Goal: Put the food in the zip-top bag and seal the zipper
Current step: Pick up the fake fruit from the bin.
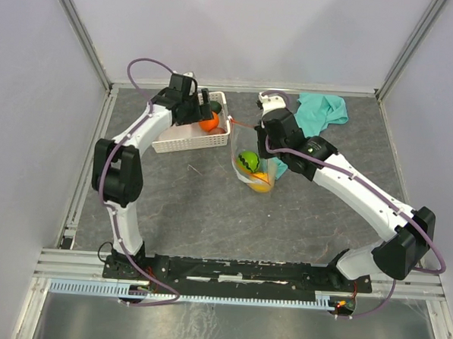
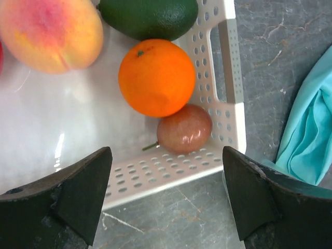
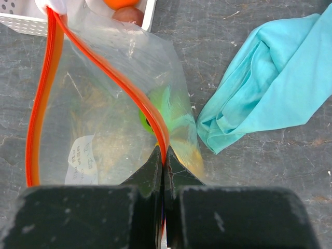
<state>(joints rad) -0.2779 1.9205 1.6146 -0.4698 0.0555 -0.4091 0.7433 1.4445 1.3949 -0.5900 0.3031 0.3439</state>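
The white basket (image 2: 228,104) holds an orange (image 2: 156,78), a peach (image 2: 49,33), a dark green fruit (image 2: 148,15) and a brownish one (image 2: 184,128). My left gripper (image 2: 166,202) hangs open over the basket's near corner with nothing between its fingers. The clear zip-top bag (image 3: 93,135) stands beside the basket with its mouth spread. Its red-orange zipper (image 3: 111,78) is pinched by my shut right gripper (image 3: 165,155). A green fruit (image 1: 248,161) and a yellow-orange one (image 1: 261,183) lie inside the bag.
A teal cloth (image 1: 324,110) lies crumpled to the right of the bag, close to my right wrist. The basket (image 1: 186,143) sits at the back left, touching the bag's mouth. Grey walls and metal rails enclose the table.
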